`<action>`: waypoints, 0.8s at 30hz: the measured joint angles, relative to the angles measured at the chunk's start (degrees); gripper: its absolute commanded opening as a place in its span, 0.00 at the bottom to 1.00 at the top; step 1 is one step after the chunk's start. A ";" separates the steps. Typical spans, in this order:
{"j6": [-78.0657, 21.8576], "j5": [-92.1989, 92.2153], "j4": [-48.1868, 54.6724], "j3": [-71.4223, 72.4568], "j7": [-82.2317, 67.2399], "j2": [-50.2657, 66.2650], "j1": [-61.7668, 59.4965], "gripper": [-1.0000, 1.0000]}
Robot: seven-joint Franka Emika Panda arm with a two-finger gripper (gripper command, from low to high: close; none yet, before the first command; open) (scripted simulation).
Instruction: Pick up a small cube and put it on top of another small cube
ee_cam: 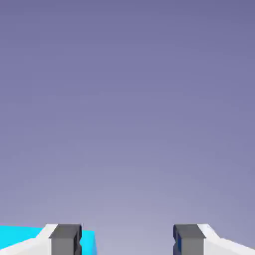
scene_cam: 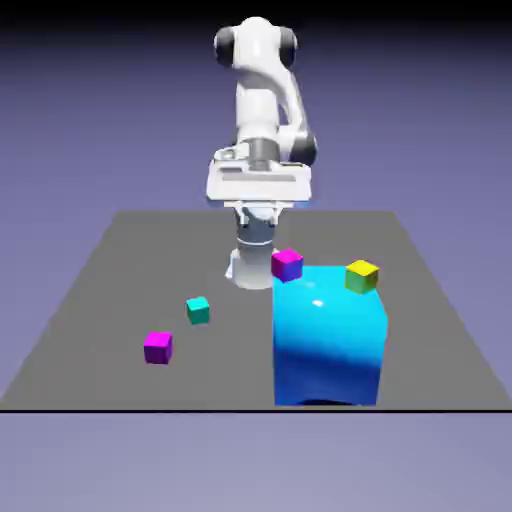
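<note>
Exterior view: the teal cube (scene_cam: 198, 311) rests on the table (scene_cam: 90, 300), near a purple cube (scene_cam: 158, 348). The yellow cube (scene_cam: 362, 277) sits atop the big blue block (scene_cam: 328, 340). Above the table, the claw (scene_cam: 259, 217) is released, its fingertips (ee_cam: 65, 241) apart with nothing between them.
</note>
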 measured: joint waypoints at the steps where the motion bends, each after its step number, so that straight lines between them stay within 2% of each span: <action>1: -2.47 1.10 0.29 -1.81 0.51 2.08 -0.59 0.50; 17: -42.04 18.68 4.85 -30.79 8.74 35.30 -10.14 0.50; 19: -42.63 18.94 4.91 -31.22 8.86 35.79 -10.19 0.50; 24: -35.22 31.38 4.14 -24.84 0.14 45.69 -11.53 0.50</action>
